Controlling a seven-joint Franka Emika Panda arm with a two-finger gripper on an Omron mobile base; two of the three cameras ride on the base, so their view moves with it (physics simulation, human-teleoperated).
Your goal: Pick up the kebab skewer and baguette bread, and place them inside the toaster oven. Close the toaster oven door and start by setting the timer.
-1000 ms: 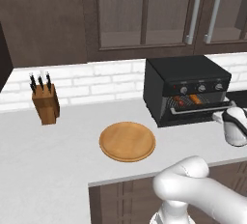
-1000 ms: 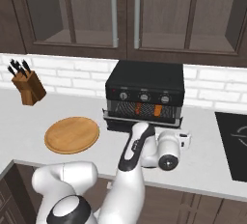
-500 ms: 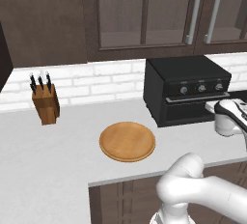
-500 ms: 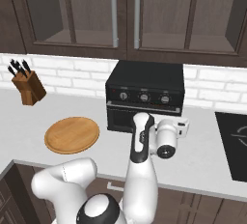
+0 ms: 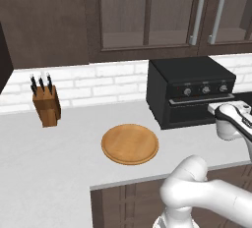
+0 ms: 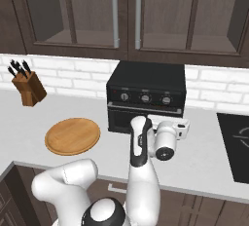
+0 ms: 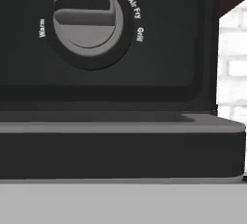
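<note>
White counter (image 5: 59, 173) bears wooden plate (image 5: 130, 144), toaster oven (image 5: 189, 92), knife block (image 5: 46, 104).

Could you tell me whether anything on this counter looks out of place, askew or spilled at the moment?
Nothing stands out. The toaster oven sits square against the backsplash with the toaster oven door shut, the round wooden plate lies flat and bare on the counter, and the knife block stands upright. No spills or damage show.

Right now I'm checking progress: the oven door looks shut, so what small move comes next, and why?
Probably ease the open gripper up toward the knobs. The toaster oven door is closed, the wooden plate is bare, and a knob sits above the hand's aim.
</note>
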